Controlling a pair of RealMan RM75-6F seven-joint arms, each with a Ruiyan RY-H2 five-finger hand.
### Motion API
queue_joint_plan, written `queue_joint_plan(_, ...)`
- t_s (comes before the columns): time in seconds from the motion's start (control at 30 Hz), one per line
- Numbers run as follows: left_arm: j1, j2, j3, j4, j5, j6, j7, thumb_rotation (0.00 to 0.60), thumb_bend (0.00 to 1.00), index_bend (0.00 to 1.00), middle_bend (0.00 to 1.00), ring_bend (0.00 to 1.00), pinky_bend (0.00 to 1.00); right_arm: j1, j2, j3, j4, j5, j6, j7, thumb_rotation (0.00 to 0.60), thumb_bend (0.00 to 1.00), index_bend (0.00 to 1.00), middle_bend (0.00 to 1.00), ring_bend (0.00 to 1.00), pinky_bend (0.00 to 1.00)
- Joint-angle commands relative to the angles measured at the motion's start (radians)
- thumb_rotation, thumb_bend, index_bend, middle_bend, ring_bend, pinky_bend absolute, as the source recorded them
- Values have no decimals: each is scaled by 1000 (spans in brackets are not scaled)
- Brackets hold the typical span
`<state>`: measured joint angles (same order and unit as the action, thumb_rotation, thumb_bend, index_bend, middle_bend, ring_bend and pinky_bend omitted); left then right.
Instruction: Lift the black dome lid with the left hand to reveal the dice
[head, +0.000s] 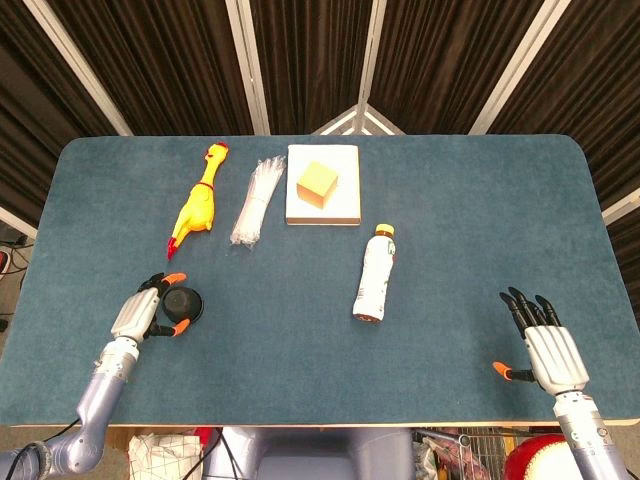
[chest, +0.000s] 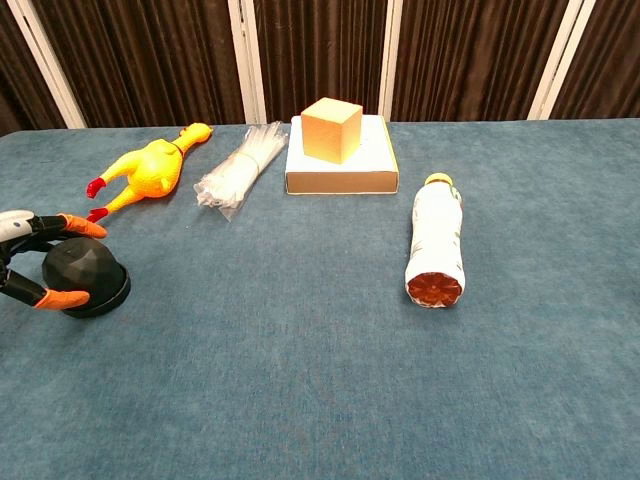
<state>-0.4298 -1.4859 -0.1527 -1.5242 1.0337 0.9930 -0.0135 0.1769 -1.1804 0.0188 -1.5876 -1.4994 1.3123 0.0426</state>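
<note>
At lower left of the frame, the left hand (chest: 35, 268) cups its fingers around the black dome lid (chest: 85, 276), which sits on the desk (head: 450, 220) (no dice visible). The lift remains undone. The right hand (head: 545, 345) rests spread, empty.

The dome lid (chest: 85, 276) sits on the bench (head: 450, 220) at lower left of the head view, the left hand (chest: 30, 262) wrapped around it. Above it lie a rubber chicken (head: 197, 203), a bag (head: 255, 200) to its right, then a box (head: 323, 185) with a cube (head: 317, 183) on top. A bottle (head: 375, 273) lies at centre; the right hand (head: 545, 345) hovers at lower right.
</note>
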Motion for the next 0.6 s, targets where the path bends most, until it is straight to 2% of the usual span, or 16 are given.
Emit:
queue_joint_plan(0.03,2,10,0,-14,3,6,6,600,397,171,135,0,0,1,-1,-1,0,1,-3,-3,600,148,0,2,153,0)
queue_joint_plan(0.23,9,40,7,-57,11,9,7,600,347,154,137,0,0,-1,2,-1,-6,3,2,-3,600,148,0,2,153,0)
queue_joint_plan(0.6,19,104,10,-139,8,55,69,600,345,151,177,0,0,3,6,0,-16,4,-4,-8,600,148,0,2,153,0)
